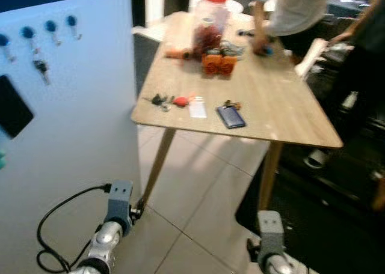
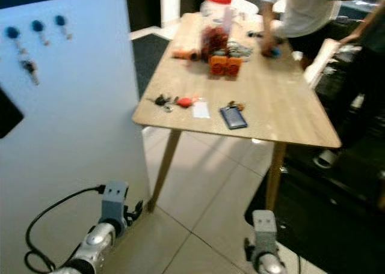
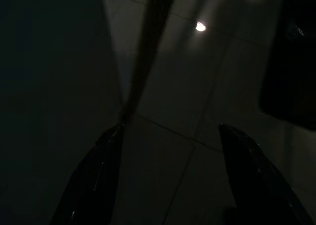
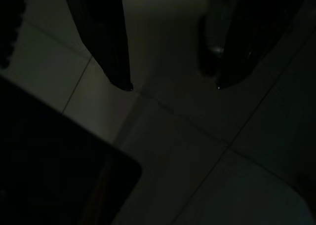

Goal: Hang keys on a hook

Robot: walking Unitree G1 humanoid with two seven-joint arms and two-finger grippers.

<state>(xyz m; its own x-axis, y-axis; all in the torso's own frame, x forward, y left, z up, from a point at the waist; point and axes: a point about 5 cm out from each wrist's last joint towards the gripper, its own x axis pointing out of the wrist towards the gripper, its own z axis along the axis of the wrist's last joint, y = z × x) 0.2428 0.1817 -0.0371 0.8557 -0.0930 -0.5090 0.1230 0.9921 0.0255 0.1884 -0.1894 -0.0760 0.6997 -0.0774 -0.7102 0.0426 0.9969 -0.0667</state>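
Note:
A bunch of keys with a red tag lies near the front left corner of the wooden table. Left of the table stands a pale blue board with several blue hooks along its top; one set of keys hangs from a hook there. Both arms hang well above the floor. My left gripper is open above the tiles beside a table leg. My right gripper is open too, over the tiles, with nothing between its fingers.
On the table lie a white card, a dark blue wallet, orange items and a red-lidded jar. A person leans over the far end. A dark rug lies at the right, and a black cable loops by my left arm.

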